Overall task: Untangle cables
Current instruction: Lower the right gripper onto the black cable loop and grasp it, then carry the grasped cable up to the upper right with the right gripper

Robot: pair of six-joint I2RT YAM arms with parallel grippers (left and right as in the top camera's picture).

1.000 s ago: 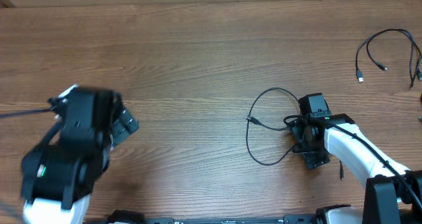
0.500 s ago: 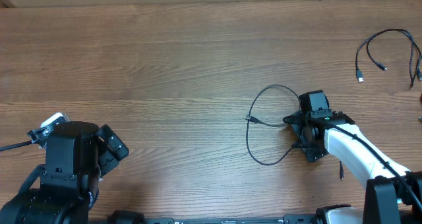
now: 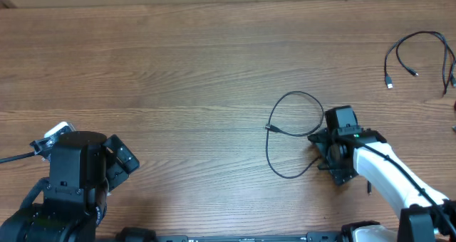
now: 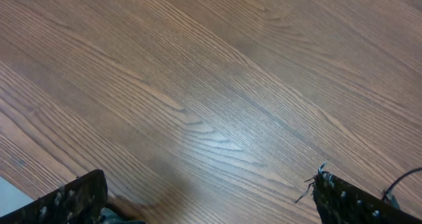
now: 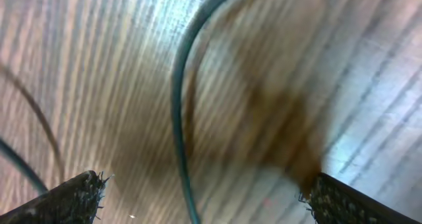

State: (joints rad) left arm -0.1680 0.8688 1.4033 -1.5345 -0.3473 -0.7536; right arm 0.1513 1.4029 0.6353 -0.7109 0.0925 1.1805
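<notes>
Left gripper (image 3: 122, 164) now pulled back to near-left tabletop corner. Right gripper (image 3: 322, 148) still alongside cable loop (image 3: 267, 151).

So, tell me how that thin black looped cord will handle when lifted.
The thin black looped cord is likely floppy: it lies in a loose curl, so it should droop from one pinch point. It is probably light, and thin enough to slip out of the open right gripper.

Looks down on a wood-grain table (image 4: 217, 66), grain slanting, with a soft glare just ahead of the left gripper (image 4: 208, 194). Catches only that gripper's two dark, studded fingertips (image 4: 72, 201), spread wide with bare wood between. Shows a thin black cord (image 4: 399, 180) curving just outside one fingertip.
</notes>
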